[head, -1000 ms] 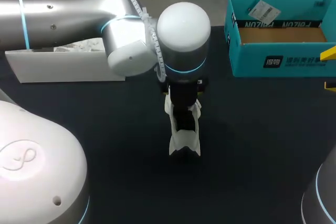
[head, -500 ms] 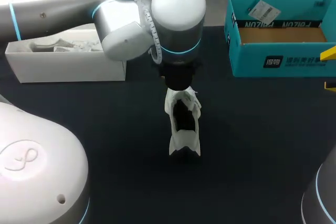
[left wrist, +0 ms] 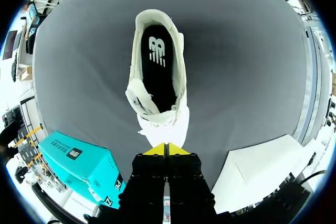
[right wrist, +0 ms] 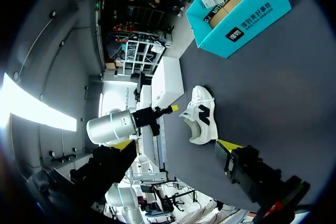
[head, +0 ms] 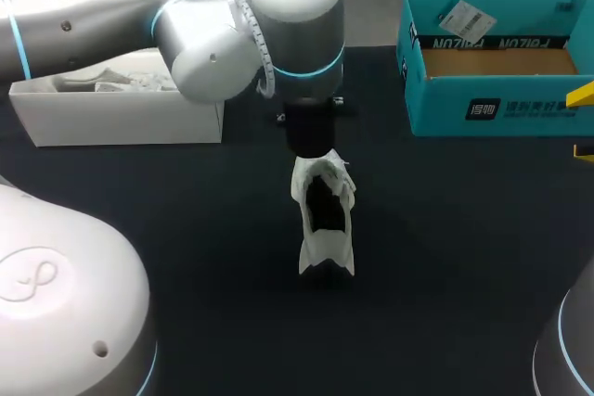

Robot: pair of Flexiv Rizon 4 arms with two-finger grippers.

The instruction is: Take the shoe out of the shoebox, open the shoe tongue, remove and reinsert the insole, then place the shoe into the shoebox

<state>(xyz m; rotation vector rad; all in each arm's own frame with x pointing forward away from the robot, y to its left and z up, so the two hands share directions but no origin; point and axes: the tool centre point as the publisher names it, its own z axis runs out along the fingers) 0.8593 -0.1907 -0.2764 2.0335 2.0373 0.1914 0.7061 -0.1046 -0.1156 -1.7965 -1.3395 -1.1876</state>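
A white shoe [head: 325, 220] lies on the dark table [head: 445, 229], its black insole [left wrist: 157, 72] showing through the open top. My left arm comes in over the middle. The left gripper [left wrist: 167, 149] hangs just above and behind the shoe's toe end, yellow tips pressed together with nothing between them. The white shoebox [head: 116, 113] stands at the back left. My right gripper [right wrist: 176, 145] is well off to the right of the shoe [right wrist: 199, 114], its fingers spread wide and empty. Its yellow tips [head: 581, 95] show at the head view's right edge.
A teal cardboard box [head: 492, 62], open on top, stands at the back right, close to my right gripper. It also appears beside my left gripper as the teal box [left wrist: 79, 158]. Bare dark tabletop surrounds the shoe.
My left gripper has risen a little from over the shoe and drawn back toward the far side. Its fingers have gone from wide open to shut. The shoe and the right arm have stayed put.
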